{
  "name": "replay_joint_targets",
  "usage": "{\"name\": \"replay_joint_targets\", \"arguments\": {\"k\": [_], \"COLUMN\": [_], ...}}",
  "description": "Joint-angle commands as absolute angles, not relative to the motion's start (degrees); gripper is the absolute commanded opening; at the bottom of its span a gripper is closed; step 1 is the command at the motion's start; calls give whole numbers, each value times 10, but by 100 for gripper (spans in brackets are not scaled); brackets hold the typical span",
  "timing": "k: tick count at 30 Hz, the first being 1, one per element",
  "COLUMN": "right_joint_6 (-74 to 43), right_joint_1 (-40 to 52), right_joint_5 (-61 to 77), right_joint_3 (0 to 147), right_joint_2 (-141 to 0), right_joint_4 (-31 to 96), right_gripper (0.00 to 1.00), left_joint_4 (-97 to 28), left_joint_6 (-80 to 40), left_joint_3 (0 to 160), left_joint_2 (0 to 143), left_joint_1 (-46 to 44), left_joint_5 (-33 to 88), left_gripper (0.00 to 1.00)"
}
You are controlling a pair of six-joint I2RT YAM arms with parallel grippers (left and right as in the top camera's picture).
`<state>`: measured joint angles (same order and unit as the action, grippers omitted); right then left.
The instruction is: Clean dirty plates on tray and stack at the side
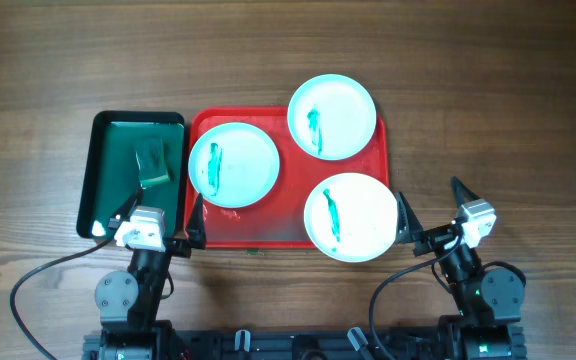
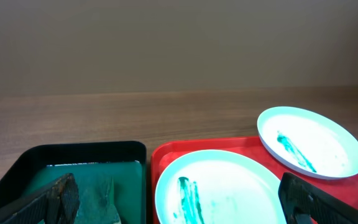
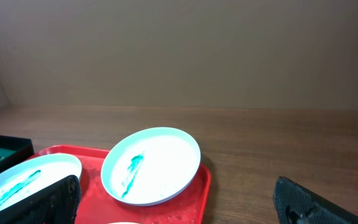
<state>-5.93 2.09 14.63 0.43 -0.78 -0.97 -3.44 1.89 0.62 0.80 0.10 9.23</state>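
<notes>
Left end effector (image 1: 163, 212), right end effector (image 1: 430, 205) both open, empty; we see smeared plates (image 1: 233, 165) gathered on red tray (image 1: 258, 228) for wiping.

A dark wood-grain worktop (image 1: 48, 60) is filling the overhead view; a plain beige wall (image 2: 179, 43) is rising behind its far edge.
</notes>
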Motion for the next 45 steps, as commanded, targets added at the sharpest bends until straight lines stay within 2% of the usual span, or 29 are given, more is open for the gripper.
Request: {"name": "replay_joint_targets", "arguments": {"k": [1, 11, 16, 24, 29, 35, 40, 45], "right_joint_6": [-62, -61, -62, -45, -45, -30, -27, 1], "right_joint_1": [22, 22, 22, 22, 22, 22, 22, 22], "right_joint_5": [155, 136, 143, 178, 195, 254, 272, 283], "right_joint_3": [3, 3, 3, 43, 114, 244, 383, 558], "right_joint_2": [-8, -8, -8, -26, -109, -282, -442, -599], "right_joint_4": [-14, -13, -31, -38, -37, -10, 108, 290], "right_gripper": [100, 100, 100, 100, 100, 100, 100, 100], "left_joint_4": [-37, -36, -11, -22, -105, -213, -373, -532], "left_joint_6": [28, 24, 21, -37, -37, -37, -35, -35], "left_joint_3": [3, 3, 3, 51, 158, 344, 529, 704], "left_joint_2": [4, 4, 4, 37, 143, 323, 503, 673], "left_joint_1": [-1, -1, -2, -1, -1, -2, -1, -1], "left_joint_5": [87, 88, 141, 140, 138, 119, 92, 78], "left_gripper": [100, 100, 100, 100, 100, 100, 100, 100]}}
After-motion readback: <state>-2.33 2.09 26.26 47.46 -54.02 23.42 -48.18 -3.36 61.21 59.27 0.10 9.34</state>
